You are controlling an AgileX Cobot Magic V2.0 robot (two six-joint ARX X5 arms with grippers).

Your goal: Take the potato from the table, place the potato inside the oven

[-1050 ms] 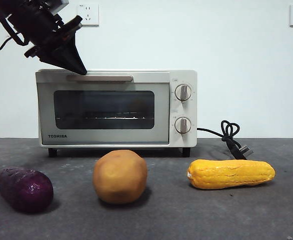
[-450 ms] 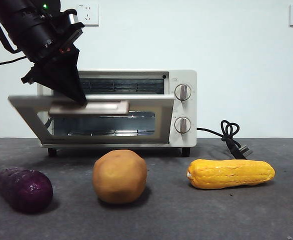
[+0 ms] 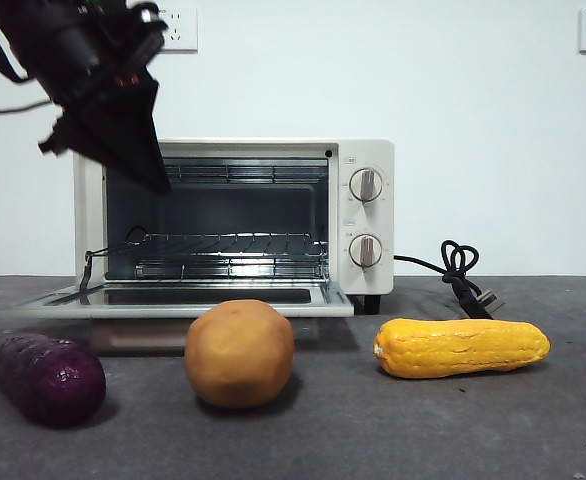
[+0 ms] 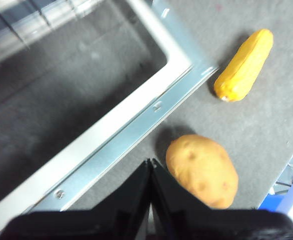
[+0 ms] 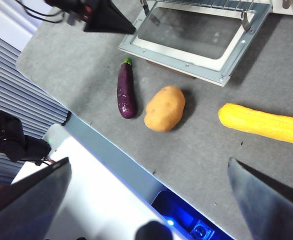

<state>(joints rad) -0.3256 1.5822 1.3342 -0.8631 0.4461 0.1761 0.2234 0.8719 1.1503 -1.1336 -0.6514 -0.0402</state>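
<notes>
While the oven door (image 3: pixel 183 297) lay folded flat toward the table (image 3: pixel 373 430), the scene ran from left to right like this: a dark purple eggplant (image 3: pixel 50 379) sat at the near left edge, and above it the left gripper (image 3: pixel 138 160) hung in the air before the left side of the oven's open mouth, its black jaws pressed together and gripping nothing. Behind stood the cream Toshiba oven (image 3: pixel 363 215), its wire rack (image 3: pixel 223 245) bare and the cavity empty. Just in front of the lowered door rested the potato (image 3: pixel 240 352), untouched on the table, apart from both neighbours. Further right lay a long bumpy yellow vegetable (image 3: pixel 461 347), with the oven's black cord (image 3: pixel 461 272) coiled behind it. The right gripper (image 5: pixel 146 200) waited high above the near edge, its jaws spread wide, well away from everything. To my eye the opening was done; picking up the potato and carrying it onto the rack all remained, and closing the door perhaps after that.
</notes>
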